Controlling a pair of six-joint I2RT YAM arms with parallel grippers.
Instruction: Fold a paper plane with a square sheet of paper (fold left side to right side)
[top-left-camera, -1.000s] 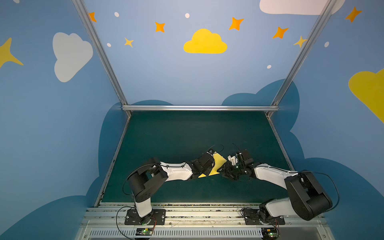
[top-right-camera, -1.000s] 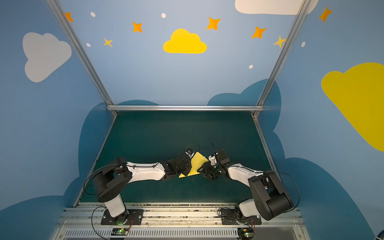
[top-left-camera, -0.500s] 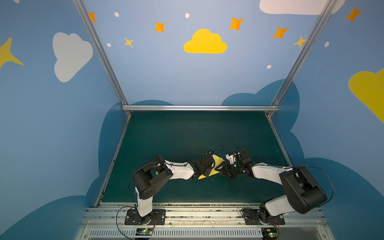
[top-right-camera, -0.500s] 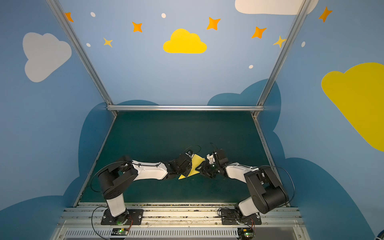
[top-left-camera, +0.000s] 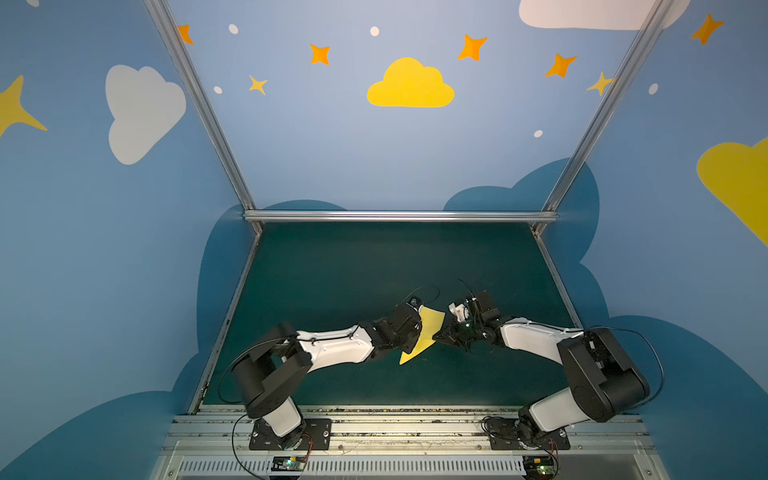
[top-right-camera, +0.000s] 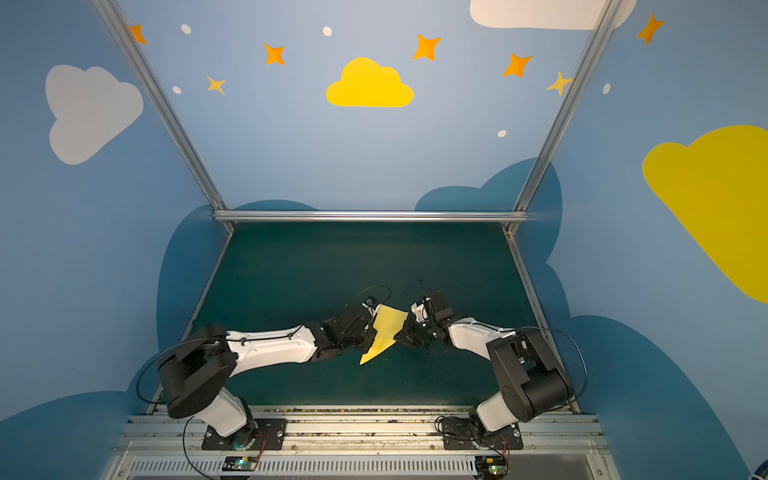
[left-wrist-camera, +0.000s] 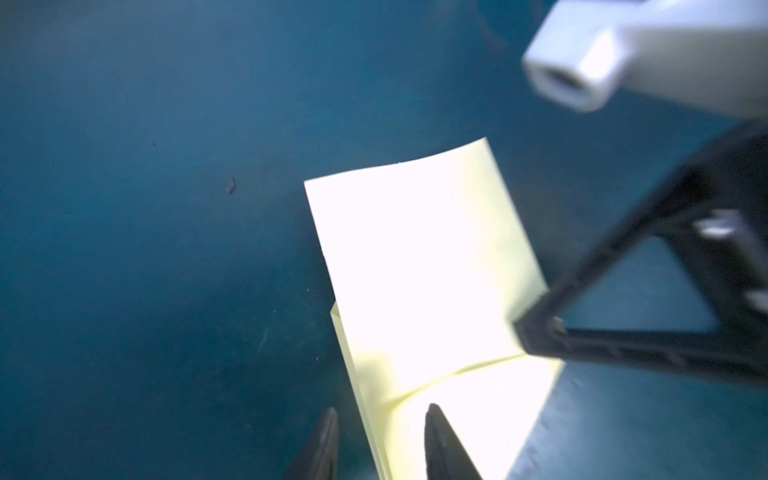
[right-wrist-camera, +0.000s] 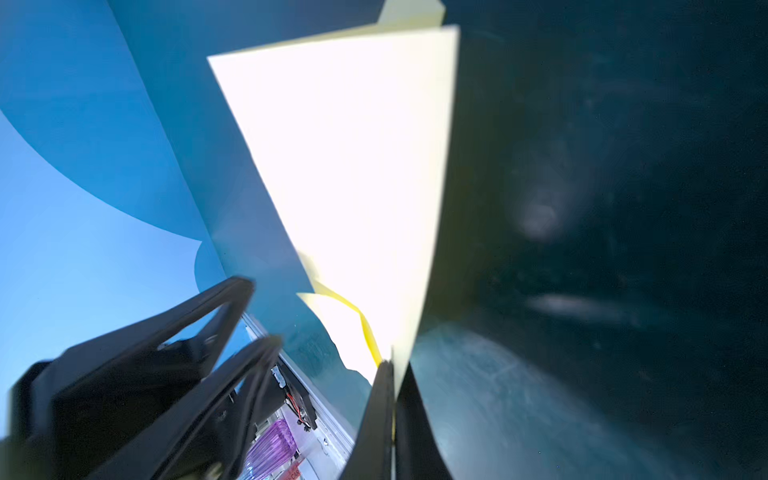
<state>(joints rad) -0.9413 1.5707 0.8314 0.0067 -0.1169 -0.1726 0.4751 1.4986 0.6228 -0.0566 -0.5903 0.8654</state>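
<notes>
Sheet of paper (top-left-camera: 428, 332): pale yellow, folded over into layers, in both top views near the front middle of the desk (top-left-camera: 374, 266), between the ends of the two arms
Shape of the sheet: broad squared end toward the back wall, narrow pointed corner toward the robot bases; in the left wrist view (left-wrist-camera: 424, 270) a curved crease across the layers and a slight bow in the far edge
Contact with the desk: hard to tell from above whether lying flat or partly lifted
Left tool (left-wrist-camera: 380, 411): fingers apart, set astride the folded edge of the sheet, with no pinch visible and dark desk showing between one finger and the edge
Left tool from above: wrist against the left side of the sheet, fingertips hidden beneath it
Right tool (right-wrist-camera: 392, 365): fingers pressed together, clamped on the sheet's opposite edge, thin yellow layers caught between the tips
Right tool from the left wrist view: black tip on the sheet's margin, just at the end of the crease
Arms: both stretched low toward the middle, ends close together, the sheet alone between them
Desk: dark green mat, a few small specks – nothing else legible on it
</notes>
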